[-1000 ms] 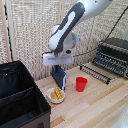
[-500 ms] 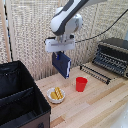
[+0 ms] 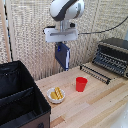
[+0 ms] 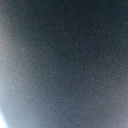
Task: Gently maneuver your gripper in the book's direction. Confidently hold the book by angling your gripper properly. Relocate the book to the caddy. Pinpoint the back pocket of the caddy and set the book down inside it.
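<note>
Grasp done; book pinched in end effector, hanging upright well above bench, clear of red cup and small plate w/ yellow food; wrist view filled by dark blurred surface, prob. the book cover pressed close, no detail readable. Left to do: carry toward exterior view's left to caddy, line up over back pocket, lower, release. Caddy compartments appear empty as far as visible; toaster oven on exterior view's right, well apart; roughly halfway by judgement.
</note>
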Tool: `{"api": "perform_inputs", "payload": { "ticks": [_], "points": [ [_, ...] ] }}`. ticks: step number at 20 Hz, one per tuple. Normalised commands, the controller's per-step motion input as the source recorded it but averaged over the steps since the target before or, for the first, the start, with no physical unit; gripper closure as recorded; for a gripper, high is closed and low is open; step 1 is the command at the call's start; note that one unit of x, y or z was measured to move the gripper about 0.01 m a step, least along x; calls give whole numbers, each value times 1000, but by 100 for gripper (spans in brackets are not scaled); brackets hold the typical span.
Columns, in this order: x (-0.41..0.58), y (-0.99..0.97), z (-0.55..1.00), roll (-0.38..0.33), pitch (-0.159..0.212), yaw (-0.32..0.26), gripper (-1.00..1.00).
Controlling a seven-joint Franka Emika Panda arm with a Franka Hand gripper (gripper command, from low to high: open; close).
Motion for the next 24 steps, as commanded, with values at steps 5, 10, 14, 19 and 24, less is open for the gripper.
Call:
{"api": "perform_inputs", "payload": {
  "ticks": [5, 10, 14, 19, 24],
  "points": [
    [-10, 0, 578, 68, 0, -342, 100],
    [-15, 15, 510, 92, 0, -318, 100],
    [-1, 242, 410, 106, 0, -238, 100],
    [0, 486, 530, 39, -1, -178, 100],
    [-4, 521, 778, 0, -53, -180, 100]
  ]
}}
